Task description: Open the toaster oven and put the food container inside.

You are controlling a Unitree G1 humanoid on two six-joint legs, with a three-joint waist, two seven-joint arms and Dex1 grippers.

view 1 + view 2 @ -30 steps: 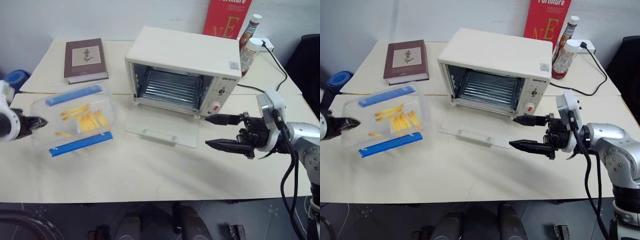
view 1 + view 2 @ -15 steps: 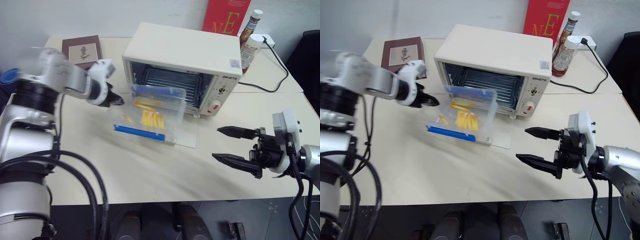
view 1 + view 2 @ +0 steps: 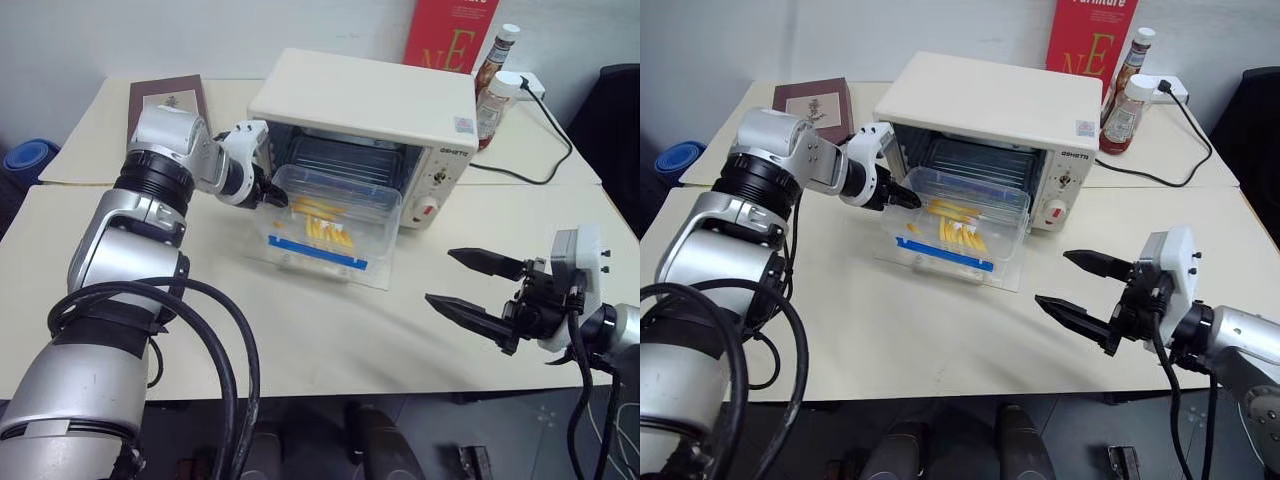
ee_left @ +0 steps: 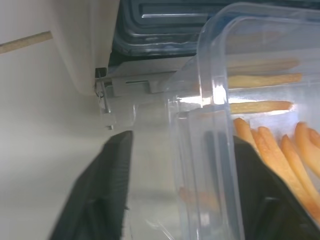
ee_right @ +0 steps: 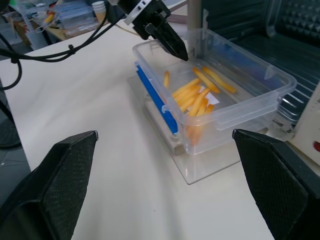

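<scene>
Since a second ago the left claw (image 3: 902, 196) has swung in from the counter's left side to the mouth of the toaster oven (image 3: 370, 130), bringing the food container (image 3: 330, 220) with it, while the right claw (image 3: 470, 285) has drawn back a little toward the counter's near right corner. The left claw sits at the container's left short end with one black finger (image 4: 100, 195) outside the clear wall and the other inside it; in the wrist view the fingers stand apart from the wall rather than pinching it, so the claw reads as loosened around the rim. The container rests on the oven's dropped glass door (image 3: 375, 275), its far long side at the oven's opening, its near blue clip (image 3: 318, 253) facing the counter's front edge, and yellow strips (image 5: 192, 97) lying inside. Behind it the oven's wire rack (image 3: 340, 160) shows in the cavity, and the red knob (image 3: 430, 208) sits low on the front panel to the right. The right claw hangs over the counter (image 3: 300, 340) near its right front edge, its two fingers spread wide with nothing between them, pointing toward the container and well apart from it. A maroon book (image 3: 160, 92) lies toward the far left corner; a red book (image 3: 455, 35) and two sauce bottles (image 3: 495, 75) stand behind the oven at the far right.
</scene>
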